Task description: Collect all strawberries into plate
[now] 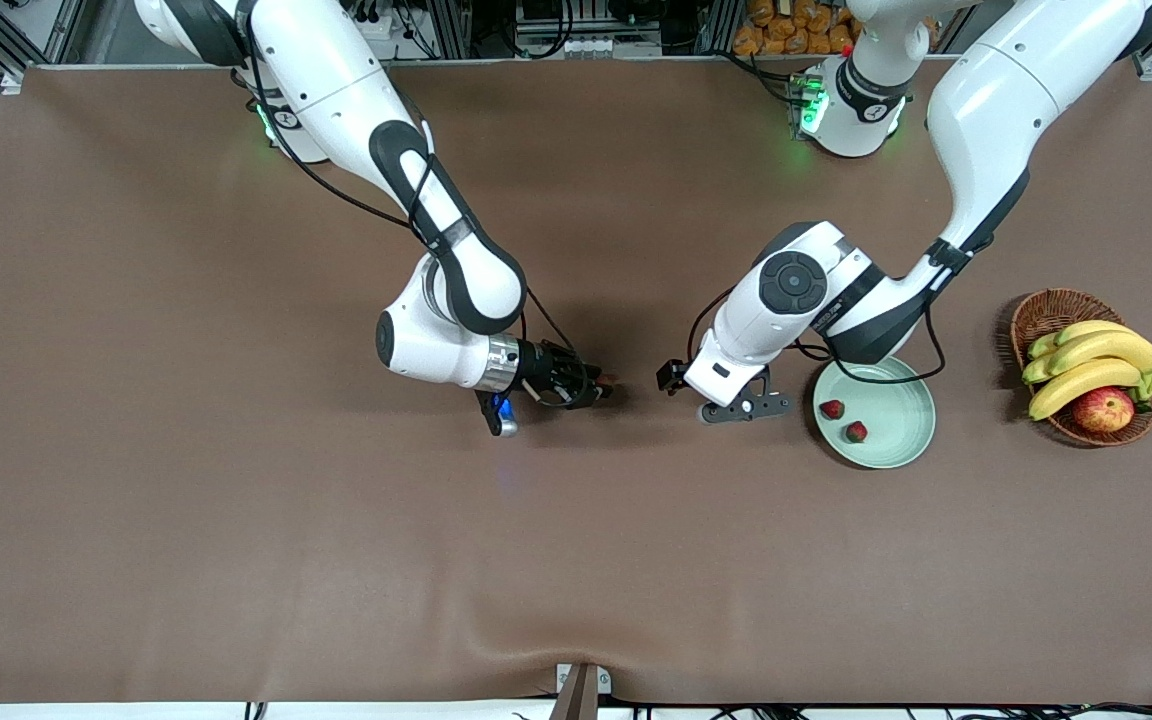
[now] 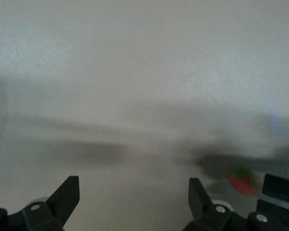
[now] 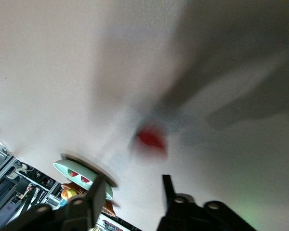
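Your plate (image 1: pixel 911 440) sat beside the left gripper (image 1: pixel 674 378), toward that arm's end, two strawberries (image 1: pixel 832 409) on it. Left gripper was low over the table (image 1: pixel 236 500), fingers (image 2: pixel 67 195) spread wide, holding nothing. Right gripper (image 1: pixel 604 385) faced it, fingers (image 3: pixel 98 190) parted; third strawberry (image 3: pixel 151 138) was in the air just off its tips, apart from them. Basket (image 1: pixel 1046 315) with bananas (image 1: pixel 1086 370) and apple (image 1: pixel 1103 409) stood past the plate.

My table (image 1: pixel 236 520) is covered edge to edge in a plain brown cloth, lit evenly, with a soft ripple at the lower centre of the frame. Along the top edge I see aluminium framing (image 1: pixel 456 30), cables and, at upper right, a heap of orange-brown packets (image 1: pixel 796 25).
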You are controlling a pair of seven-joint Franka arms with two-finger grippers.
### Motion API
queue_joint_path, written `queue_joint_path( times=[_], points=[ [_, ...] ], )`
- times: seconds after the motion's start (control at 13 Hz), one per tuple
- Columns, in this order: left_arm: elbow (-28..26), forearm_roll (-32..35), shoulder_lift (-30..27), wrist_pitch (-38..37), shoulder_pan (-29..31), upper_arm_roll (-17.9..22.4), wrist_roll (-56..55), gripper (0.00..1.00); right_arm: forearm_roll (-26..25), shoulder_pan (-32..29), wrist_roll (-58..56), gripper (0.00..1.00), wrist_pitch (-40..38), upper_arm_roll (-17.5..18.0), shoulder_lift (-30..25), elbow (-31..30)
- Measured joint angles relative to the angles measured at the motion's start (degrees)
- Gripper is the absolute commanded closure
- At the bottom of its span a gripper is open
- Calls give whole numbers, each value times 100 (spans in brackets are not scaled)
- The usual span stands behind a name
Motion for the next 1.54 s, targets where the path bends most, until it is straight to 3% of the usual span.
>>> queue_joint_path(
  times=[0.38, 0.62, 0.77, 1.15, 1.31, 1.54],
  points=[
    [7, 0, 9, 3, -70, 1, -187, 0, 4, -106, 22, 0, 14, -86, -1, 12],
    [235, 0, 126, 15, -353, 9, -295, 0, -249, -565, -1, 0, 2, -139, -73, -94],
    [574, 0, 272, 27, -889, 247, -352, 0, -1293, -1006, 6, 0, -206, -148, -286, -214],
    [1691, -9, 731, 58, -3187, 1956, -595, 13, -4439, -2331, -17, 0, -2009, -167, -1188, -286],
    [1921, -9, 974, 314, -3444, 2183, -581, 18, -5474, -2591, -33, 0, -2382, -161, -1567, -284],
    [2019, -4, 1211, 638, -3450, 2223, -552, 26, -6599, -2674, -116, 0, -3085, -153, -2260, -186]
  ],
)
